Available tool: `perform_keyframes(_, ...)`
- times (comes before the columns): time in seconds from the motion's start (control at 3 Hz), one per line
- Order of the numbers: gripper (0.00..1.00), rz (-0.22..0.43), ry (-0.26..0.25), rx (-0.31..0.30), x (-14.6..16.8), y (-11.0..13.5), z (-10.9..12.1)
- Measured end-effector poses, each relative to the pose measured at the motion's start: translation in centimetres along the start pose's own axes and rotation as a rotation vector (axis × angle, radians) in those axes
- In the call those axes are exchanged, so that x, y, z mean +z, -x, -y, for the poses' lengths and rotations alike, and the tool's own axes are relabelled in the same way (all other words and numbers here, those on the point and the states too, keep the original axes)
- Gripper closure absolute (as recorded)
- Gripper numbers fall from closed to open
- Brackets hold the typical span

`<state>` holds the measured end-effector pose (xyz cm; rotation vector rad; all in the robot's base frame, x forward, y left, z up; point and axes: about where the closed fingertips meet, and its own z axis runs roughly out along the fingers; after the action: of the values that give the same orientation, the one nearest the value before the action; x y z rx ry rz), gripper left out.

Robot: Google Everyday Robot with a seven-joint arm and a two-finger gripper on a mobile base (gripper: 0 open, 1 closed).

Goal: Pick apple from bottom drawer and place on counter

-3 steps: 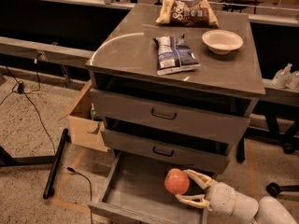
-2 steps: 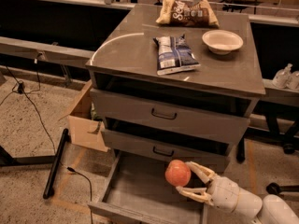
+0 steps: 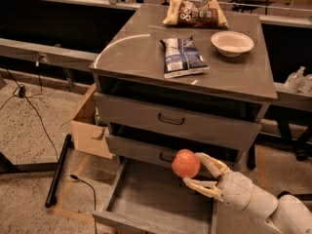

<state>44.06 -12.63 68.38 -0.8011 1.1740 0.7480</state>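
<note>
The apple (image 3: 185,163), round and reddish-orange, is held in my gripper (image 3: 197,170) above the open bottom drawer (image 3: 146,199), level with the handle of the second drawer. The cream fingers (image 3: 210,161) close around the apple from its right side; the white arm comes in from the lower right corner. The drawer's grey floor lies bare beneath. The counter (image 3: 131,50) is the grey-brown cabinet top above, with a pale curved streak near its left front.
On the counter lie a blue-and-white chip bag (image 3: 182,57), a brown snack bag (image 3: 196,12) and a cream bowl (image 3: 232,43). Two shut grey drawers (image 3: 175,121) face front. A tan cardboard box (image 3: 87,126) stands left of the cabinet. Cables run over the floor.
My gripper has lifted the apple straight up, from low over the drawer floor to the height of the second drawer's handle.
</note>
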Motion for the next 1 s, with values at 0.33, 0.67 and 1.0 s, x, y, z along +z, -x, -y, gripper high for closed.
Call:
perform_keyframes(0.33, 1.00, 0.001, -0.031, -0.055, 1.2, 3.4, 1.0)
perform_keyframes(0.67, 1.00, 0.010, -0.050, -0.154, 3.0, 8.1, 3.0)
perform_keyframes(1.0, 1.00, 0.011, -0.050, -0.154, 3.0, 8.1, 3.0)
